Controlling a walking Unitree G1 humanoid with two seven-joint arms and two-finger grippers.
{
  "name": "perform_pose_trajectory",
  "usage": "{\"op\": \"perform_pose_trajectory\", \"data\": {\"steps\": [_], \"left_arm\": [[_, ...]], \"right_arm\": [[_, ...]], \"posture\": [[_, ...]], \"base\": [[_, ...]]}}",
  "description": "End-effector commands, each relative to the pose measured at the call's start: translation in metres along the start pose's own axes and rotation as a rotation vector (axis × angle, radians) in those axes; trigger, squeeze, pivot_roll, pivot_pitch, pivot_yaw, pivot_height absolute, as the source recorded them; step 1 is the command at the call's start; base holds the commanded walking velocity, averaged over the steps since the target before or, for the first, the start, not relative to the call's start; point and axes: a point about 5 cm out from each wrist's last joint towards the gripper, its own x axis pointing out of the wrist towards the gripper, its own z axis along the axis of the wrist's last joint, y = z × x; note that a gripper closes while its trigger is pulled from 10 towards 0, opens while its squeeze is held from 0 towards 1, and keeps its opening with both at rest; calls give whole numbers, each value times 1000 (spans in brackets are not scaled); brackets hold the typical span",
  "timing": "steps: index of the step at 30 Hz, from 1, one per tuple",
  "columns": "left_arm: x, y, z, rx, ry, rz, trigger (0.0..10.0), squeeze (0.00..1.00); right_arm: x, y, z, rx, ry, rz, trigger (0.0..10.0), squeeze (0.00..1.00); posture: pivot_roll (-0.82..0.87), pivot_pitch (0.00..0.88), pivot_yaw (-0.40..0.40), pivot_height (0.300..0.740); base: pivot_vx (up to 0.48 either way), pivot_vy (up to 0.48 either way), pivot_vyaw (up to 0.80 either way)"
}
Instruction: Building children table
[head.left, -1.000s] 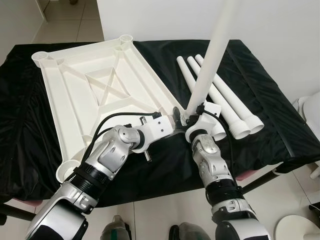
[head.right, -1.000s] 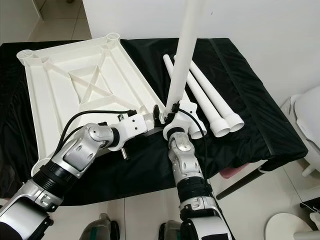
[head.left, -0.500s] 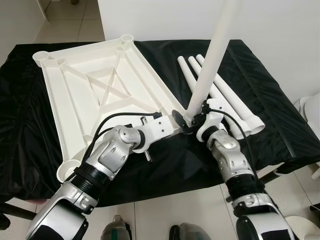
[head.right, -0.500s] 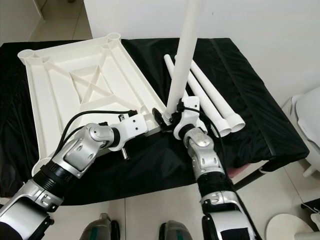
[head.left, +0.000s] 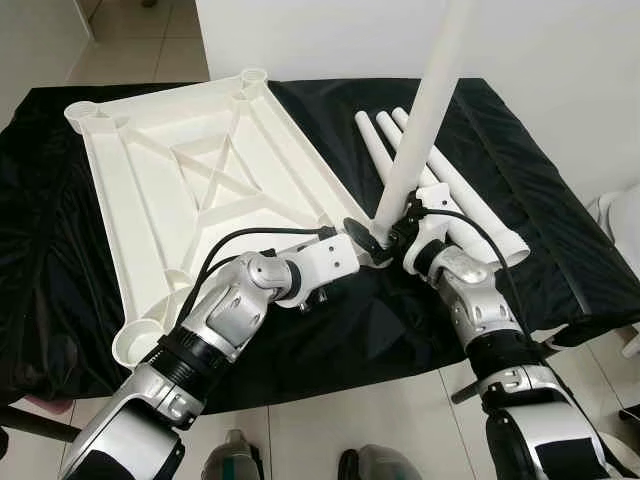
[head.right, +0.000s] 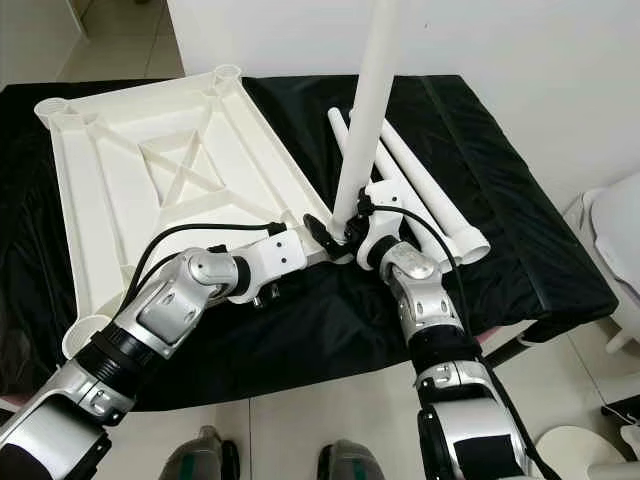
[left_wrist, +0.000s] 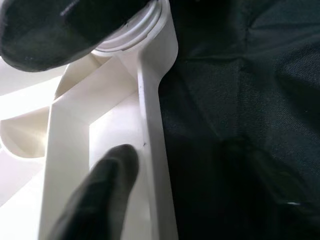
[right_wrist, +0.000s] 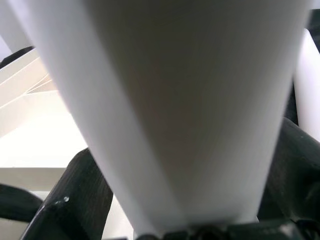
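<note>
A white tabletop lies upside down on the black-covered table, with round leg sockets at its corners. My right gripper is shut on the base of a white table leg. The leg stands nearly upright over the tabletop's near right corner socket. In the right wrist view the leg runs between the two black fingers. My left gripper is open astride the tabletop's rim at that same corner, one finger inside the rim. Three more white legs lie side by side on the cloth to the right.
The black cloth covers the whole table and hangs over its edges. A white wall stands right behind the table. A white fixture sits on the tiled floor at the far right.
My right forearm has swung out to the right while its gripper keeps the leg at the corner. The left wrist has turned a little. The leg stands slightly more upright.
</note>
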Motion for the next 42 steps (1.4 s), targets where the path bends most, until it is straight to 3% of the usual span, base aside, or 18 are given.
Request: {"op": "perform_pose_trajectory", "data": {"steps": [1, 17, 19, 20, 21, 35, 37, 42], "left_arm": [[0, 0, 3, 8, -12, 10, 10000, 0], [-18, -3, 39, -119, -240, -78, 10000, 0], [-18, -3, 40, -119, -243, -76, 10000, 0], [-19, -4, 41, -130, -251, -78, 10000, 0], [-20, -5, 42, -133, -257, -83, 10000, 0], [-27, -5, 33, -202, -248, -49, 10000, 0], [-34, 2, 34, -235, -269, -12, 10000, 0], [-38, 10, 35, -256, -288, 31, 10000, 0]], "right_arm": [[1, -1, 2, -7, -9, 12, 10000, 0], [6, -11, 11, -45, -47, 42, 10000, 0], [6, -12, 12, -41, -51, 48, 9529, 0], [7, -11, 12, -30, -52, 50, 3451, 0], [8, -11, 12, -22, -54, 57, 0, 0], [7, -3, 12, 76, -108, 9, 0, 0], [7, 7, 17, 119, -167, -57, 0, 0], [7, 13, 19, 167, -195, -99, 0, 0]], "posture": [[-62, 0, -9, 740], [-46, 0, -18, 740], [-40, 0, -21, 740], [-40, 0, -21, 740], [-33, 0, -28, 740], [-24, 0, -45, 740], [-22, 0, -46, 740], [-21, 0, -47, 740]], "base": [[0, 0, 0], [0, 0, 0], [0, 0, 0], [0, 0, 0], [0, 0, 0], [0, 0, 0], [0, 0, 0], [0, 0, 0]]}}
